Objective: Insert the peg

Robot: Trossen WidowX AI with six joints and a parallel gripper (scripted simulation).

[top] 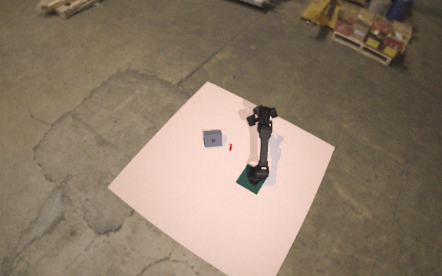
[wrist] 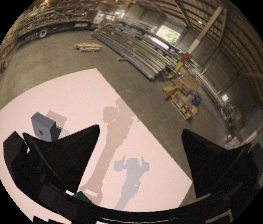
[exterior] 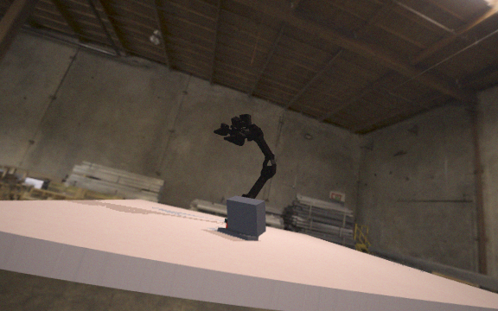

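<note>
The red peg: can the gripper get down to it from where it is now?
Probably yes. The peg stands apart from the grey block, nothing lies between it and the open, empty gripper, which hangs high and off to one side.

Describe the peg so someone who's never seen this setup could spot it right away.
Start at the big pale pink table on the concrete floor, then find the grey block near its middle. Between that block and the black arm, closer to the block, stands the peg: a tiny, thin stick, the only bright red thing on the table.
</note>
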